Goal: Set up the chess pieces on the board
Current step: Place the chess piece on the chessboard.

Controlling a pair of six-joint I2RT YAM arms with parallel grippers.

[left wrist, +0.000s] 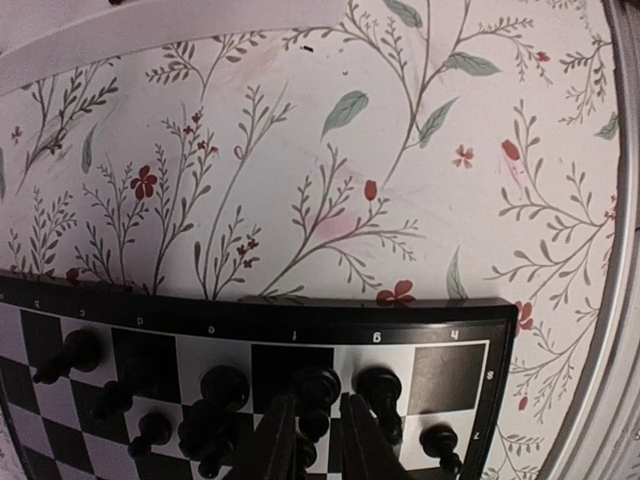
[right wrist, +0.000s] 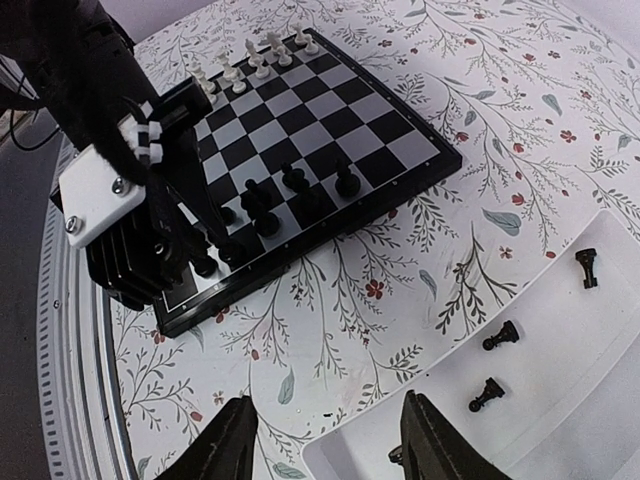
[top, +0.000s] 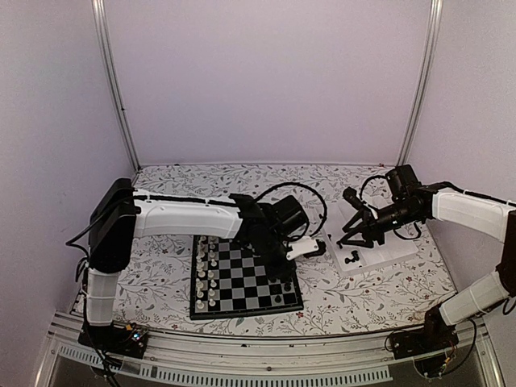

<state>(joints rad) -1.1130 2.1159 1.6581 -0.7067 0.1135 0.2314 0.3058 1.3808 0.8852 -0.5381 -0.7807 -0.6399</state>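
Note:
The board [top: 246, 278] lies in the middle of the table. White chessmen stand along its left side and a few black chess pieces [top: 284, 286] along its right edge. My left gripper [top: 282, 270] reaches down over that right edge. In the left wrist view its fingers [left wrist: 275, 440] stand narrowly closed round a black piece [left wrist: 318, 392] that rests on a dark back-row square, with other black pieces [left wrist: 382, 392] beside it. My right gripper [right wrist: 333, 445] is partly open and empty above the near corner of the white tray [right wrist: 560, 390], where loose black pieces [right wrist: 500, 335] lie.
The white chessmen [right wrist: 262, 52] line the board's far side in the right wrist view. The left arm's black and white wrist [right wrist: 105, 190] hangs over the board's corner. Flowered cloth [top: 161, 266] covers the table. A metal rail [top: 242, 347] runs along the near edge.

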